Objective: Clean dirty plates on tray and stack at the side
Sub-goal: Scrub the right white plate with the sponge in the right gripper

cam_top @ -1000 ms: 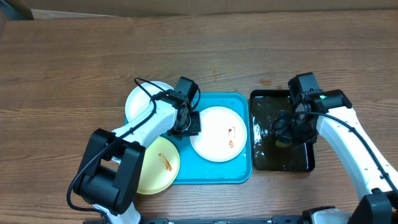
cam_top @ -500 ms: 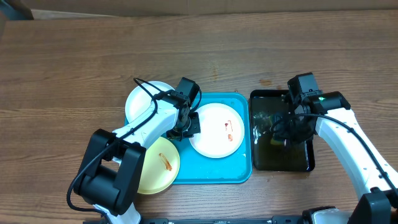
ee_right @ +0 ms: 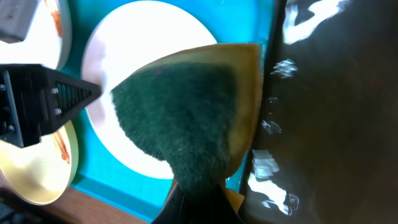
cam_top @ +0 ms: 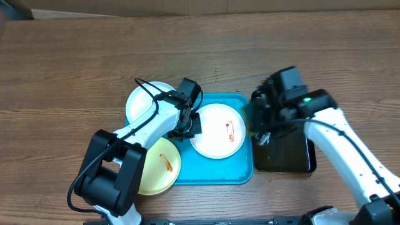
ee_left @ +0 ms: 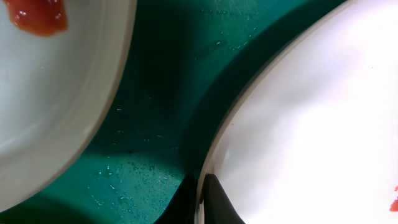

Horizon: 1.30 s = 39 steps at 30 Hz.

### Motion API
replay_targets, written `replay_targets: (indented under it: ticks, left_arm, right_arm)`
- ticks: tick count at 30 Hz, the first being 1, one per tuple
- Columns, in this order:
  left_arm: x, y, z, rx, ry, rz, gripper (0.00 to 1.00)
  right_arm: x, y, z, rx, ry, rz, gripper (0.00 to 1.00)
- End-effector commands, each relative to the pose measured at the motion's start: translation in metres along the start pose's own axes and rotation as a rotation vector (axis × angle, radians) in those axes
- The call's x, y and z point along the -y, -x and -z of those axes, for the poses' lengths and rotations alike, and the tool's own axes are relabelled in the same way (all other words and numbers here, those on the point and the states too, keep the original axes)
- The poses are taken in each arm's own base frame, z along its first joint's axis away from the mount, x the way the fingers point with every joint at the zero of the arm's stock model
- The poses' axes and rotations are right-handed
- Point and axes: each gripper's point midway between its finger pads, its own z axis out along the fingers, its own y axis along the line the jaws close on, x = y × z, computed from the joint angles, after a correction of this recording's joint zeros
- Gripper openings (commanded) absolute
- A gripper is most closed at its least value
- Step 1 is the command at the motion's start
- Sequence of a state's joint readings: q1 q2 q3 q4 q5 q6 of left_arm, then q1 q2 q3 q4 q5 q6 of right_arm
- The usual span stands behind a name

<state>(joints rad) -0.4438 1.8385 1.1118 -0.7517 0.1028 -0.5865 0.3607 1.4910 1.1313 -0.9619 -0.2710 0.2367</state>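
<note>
A white plate (cam_top: 215, 134) with a reddish smear (cam_top: 230, 130) lies on the turquoise tray (cam_top: 212, 174). My left gripper (cam_top: 189, 125) is shut on its left rim. In the left wrist view the fingertips (ee_left: 214, 202) pinch that rim (ee_left: 292, 124). A second white plate (cam_top: 142, 103) sits at the tray's back left. The yellow-green plate (cam_top: 157, 167) sits at the front left. My right gripper (cam_top: 261, 128) is shut on a green-and-yellow sponge (ee_right: 186, 118). It holds the sponge above the tray's right edge, just right of the white plate (ee_right: 137, 68).
A black tray (cam_top: 294, 153) with wet, shiny liquid (ee_right: 336, 112) stands right of the turquoise tray. Another smeared plate (ee_left: 43, 93) lies close to the left fingers. Bare wooden table (cam_top: 75, 62) surrounds everything.
My right gripper has lifted the sponge out of the black tray and moved left to the turquoise tray's right edge. The held white plate shifted slightly left and back.
</note>
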Motion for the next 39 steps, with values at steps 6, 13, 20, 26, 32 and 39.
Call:
replay_targets:
  ticks: [6, 13, 20, 26, 32, 39]
  left_arm:
    - [-0.016, 0.002, -0.004, 0.021, 0.078, 0.023, 0.04]
    - [-0.016, 0.002, -0.004, 0.020, 0.079, 0.015, 0.04]
    - [-0.016, 0.002, -0.004, 0.017, 0.080, 0.003, 0.04]
    - [-0.016, 0.002, -0.004, 0.018, 0.080, 0.001, 0.04]
    - [-0.016, 0.002, -0.004, 0.018, 0.080, 0.001, 0.04]
    - [-0.016, 0.002, -0.004, 0.018, 0.080, 0.001, 0.04]
  right_arm:
    - [-0.008, 0.003, -0.040, 0.053, -0.178, 0.054, 0.04]
    - [-0.005, -0.005, -0.072, 0.024, -0.285, 0.061, 0.04]
    - [0.019, -0.003, -0.086, 0.028, -0.424, 0.060, 0.06]
    - [0.019, -0.003, -0.086, 0.029, -0.425, 0.062, 0.42]
    - [0.016, 0.004, -0.087, 0.059, -0.413, 0.066, 0.37]
    - [0.018, 0.005, -0.095, 0.052, -0.417, 0.066, 0.16]
